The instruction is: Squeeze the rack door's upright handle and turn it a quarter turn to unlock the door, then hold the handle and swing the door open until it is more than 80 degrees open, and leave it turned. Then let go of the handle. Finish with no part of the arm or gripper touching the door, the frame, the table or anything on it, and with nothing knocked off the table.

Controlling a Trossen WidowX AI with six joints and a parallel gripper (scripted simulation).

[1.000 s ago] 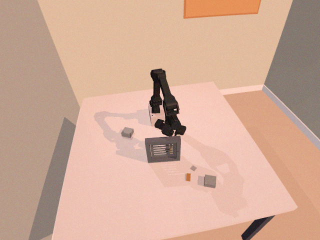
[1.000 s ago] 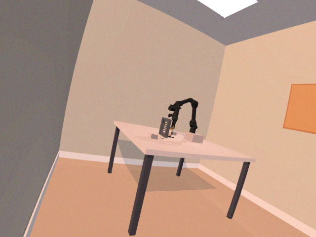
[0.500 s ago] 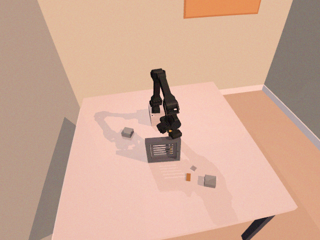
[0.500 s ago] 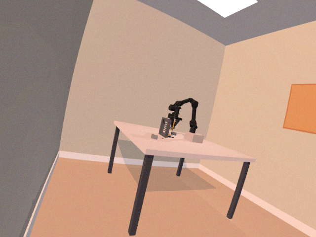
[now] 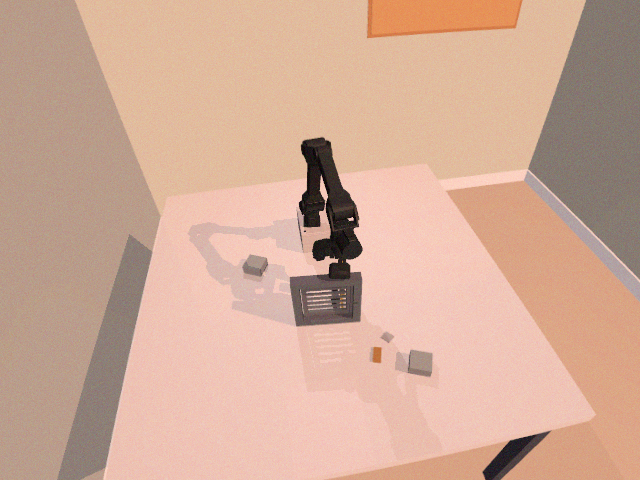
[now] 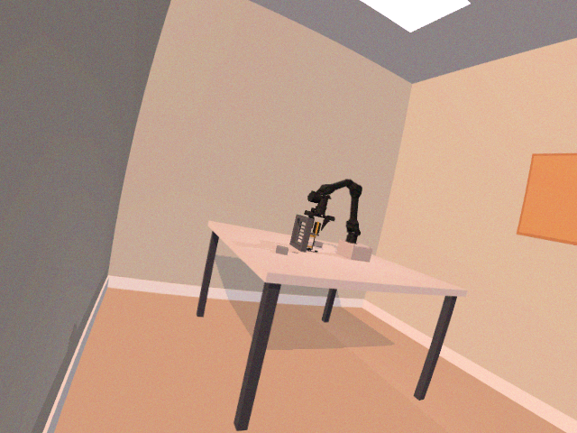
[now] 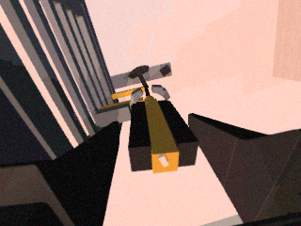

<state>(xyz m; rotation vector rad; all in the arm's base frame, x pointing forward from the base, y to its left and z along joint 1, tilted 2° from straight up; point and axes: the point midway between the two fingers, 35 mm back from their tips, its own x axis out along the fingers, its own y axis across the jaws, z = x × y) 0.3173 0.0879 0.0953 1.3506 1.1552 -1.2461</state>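
The grey rack frame (image 5: 296, 304) (image 6: 294, 233) stands upright on the table. Its barred door (image 5: 325, 297) appears to lie in line with the frame; the exact door angle is hard to tell. The upright handle (image 6: 317, 227) (image 7: 162, 137), black with an orange-yellow strip, stands out on the robot's side of the door. My gripper (image 6: 320, 216) (image 7: 153, 121) is open and points down over the handle. In the wrist view the handle's end lies between the two spread fingers, with a gap on both sides. In the top view the fingertips are partly hidden.
A grey block (image 5: 255, 265) lies left of the rack. Another grey block (image 5: 420, 363), an orange piece (image 5: 377, 354) and a small grey piece (image 5: 387, 336) lie beyond the rack. The arm's pale base block (image 5: 313, 239) is behind the gripper.
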